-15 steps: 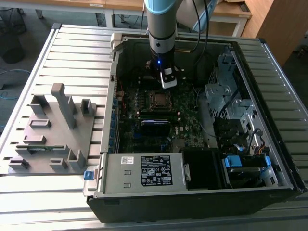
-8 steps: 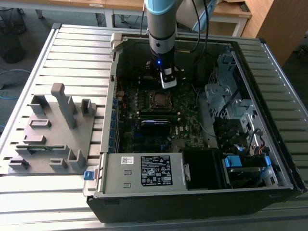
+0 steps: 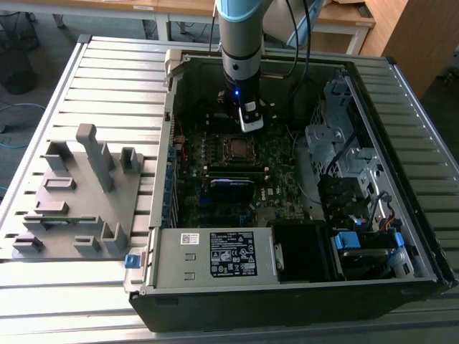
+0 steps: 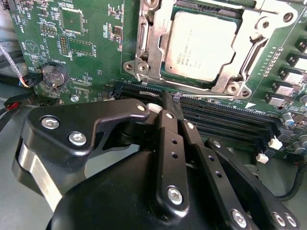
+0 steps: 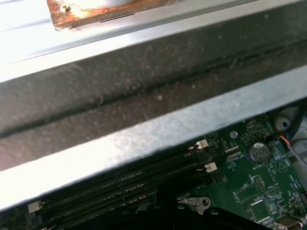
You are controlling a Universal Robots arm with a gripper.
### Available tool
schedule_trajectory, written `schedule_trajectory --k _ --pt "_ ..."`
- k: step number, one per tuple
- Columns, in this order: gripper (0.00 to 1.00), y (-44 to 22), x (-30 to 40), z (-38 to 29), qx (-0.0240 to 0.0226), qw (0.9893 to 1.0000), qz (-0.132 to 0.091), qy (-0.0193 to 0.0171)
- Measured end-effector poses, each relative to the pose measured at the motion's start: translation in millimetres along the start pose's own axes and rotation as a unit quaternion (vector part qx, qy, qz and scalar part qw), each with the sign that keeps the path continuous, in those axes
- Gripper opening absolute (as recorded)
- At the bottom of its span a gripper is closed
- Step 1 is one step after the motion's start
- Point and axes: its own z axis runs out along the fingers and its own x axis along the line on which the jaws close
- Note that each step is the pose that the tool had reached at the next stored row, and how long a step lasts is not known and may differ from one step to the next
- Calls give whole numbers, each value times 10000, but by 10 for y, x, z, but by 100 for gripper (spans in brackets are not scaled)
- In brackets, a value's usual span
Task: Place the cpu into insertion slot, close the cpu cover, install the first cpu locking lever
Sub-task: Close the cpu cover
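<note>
The second wrist view showed the flat silver-grey cpu [image 4: 201, 45] in the silver-rimmed insertion slot [image 4: 236, 88], under the thin metal cpu cover [image 4: 154, 44]. The black gripper [image 4: 169, 103] was pressed together. The exterior view showed the whole black case [image 3: 287, 304].

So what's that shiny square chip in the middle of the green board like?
The cpu is a flat square chip with a dull silver-grey metal top that has small print on it. It lies level in the middle of the green board. A silvery metal cover frames its edges, and the chip's top shows through the cover's window. The tool is beside it, near the long black slots, and is not touching it.
</note>
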Motion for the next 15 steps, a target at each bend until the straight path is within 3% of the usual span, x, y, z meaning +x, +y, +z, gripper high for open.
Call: schedule_trajectory --k 15 --pt "10 3 0 -4 6 10000 -1 -2"
